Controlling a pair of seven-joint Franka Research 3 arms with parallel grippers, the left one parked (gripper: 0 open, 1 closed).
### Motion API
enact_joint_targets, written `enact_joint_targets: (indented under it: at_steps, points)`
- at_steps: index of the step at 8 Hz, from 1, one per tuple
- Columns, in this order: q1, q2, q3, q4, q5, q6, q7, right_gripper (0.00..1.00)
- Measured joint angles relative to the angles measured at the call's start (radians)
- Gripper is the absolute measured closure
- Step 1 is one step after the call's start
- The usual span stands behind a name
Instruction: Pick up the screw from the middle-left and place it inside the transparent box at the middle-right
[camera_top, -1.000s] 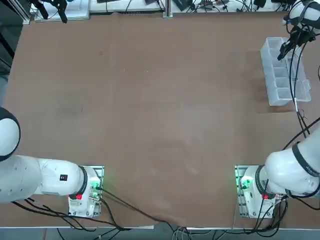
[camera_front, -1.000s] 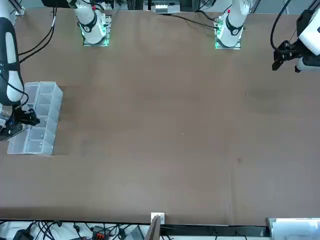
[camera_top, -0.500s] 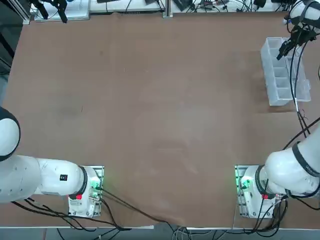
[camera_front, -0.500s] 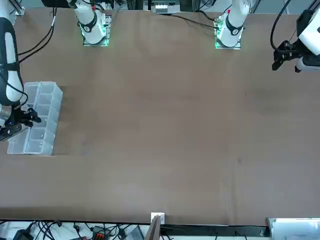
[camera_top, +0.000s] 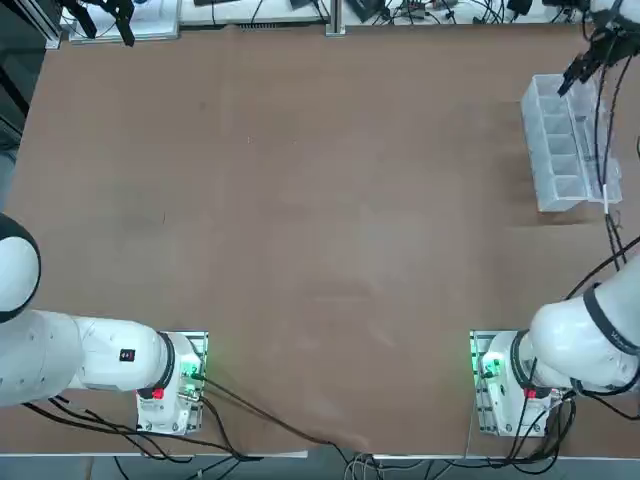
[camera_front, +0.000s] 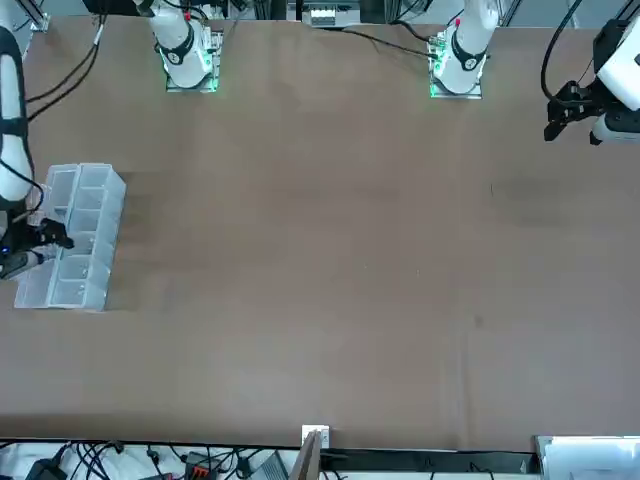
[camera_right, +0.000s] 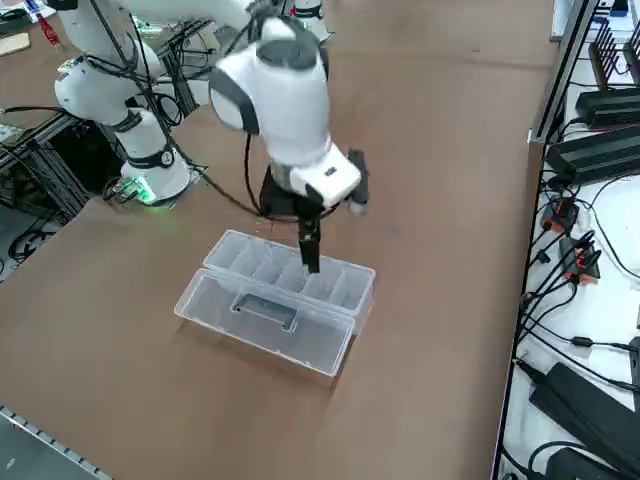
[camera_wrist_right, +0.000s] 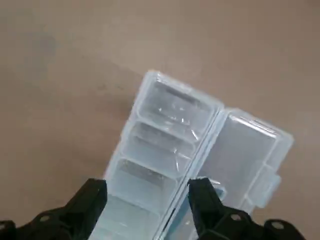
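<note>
Fingers (camera_wrist_right: 148, 200) apart above transparent box (camera_wrist_right: 190, 145), lid open

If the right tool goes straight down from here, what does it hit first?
Most likely the box: the right tool hangs over its row of open compartments, fingers apart. Which compartment is hard to judge.

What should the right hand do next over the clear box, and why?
Probably lift straight up and away: the right hand hangs open and empty above the transparent box, whose lid lies open, so nothing seems left to release.
</note>
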Motion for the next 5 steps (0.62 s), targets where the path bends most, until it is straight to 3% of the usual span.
enact_joint_targets:
  at_steps: [2,5]
  points:
    - [0.048,-0.053,0.016,0.126,0.001,-0.150,0.122,0.00]
    - [0.154,-0.185,0.021,0.179,0.001,-0.323,0.363,0.00]
